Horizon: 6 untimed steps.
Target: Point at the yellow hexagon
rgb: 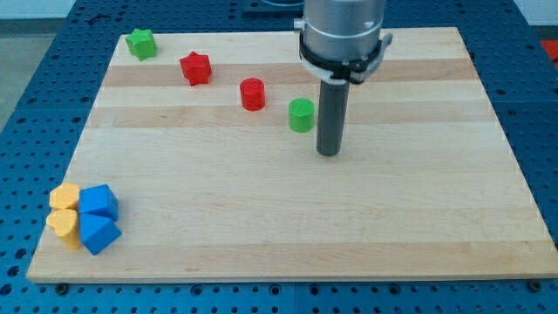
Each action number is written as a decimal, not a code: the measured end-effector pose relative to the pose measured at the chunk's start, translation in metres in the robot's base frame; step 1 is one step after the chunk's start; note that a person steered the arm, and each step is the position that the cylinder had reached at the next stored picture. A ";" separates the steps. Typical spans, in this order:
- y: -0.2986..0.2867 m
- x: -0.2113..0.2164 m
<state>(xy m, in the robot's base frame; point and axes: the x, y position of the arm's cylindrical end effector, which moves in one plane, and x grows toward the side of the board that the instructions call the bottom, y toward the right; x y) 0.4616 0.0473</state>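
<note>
The yellow hexagon [63,195] lies near the board's bottom left corner, touching a blue block [99,202] on its right and a yellow heart-shaped block [63,226] below it. A second blue block [98,233] sits under the first. My tip [328,152] rests on the board right of centre, far to the right of the yellow hexagon. The green cylinder [302,114] stands just left of the rod.
A red cylinder [253,93] and a red star [196,68] lie in the upper middle. A green star [140,43] sits near the top left corner. The wooden board [288,227] lies on a blue perforated table.
</note>
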 end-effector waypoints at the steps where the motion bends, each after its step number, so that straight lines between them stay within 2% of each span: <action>1: -0.057 0.010; 3: -0.203 0.006; 5: -0.349 0.021; 6: -0.352 0.022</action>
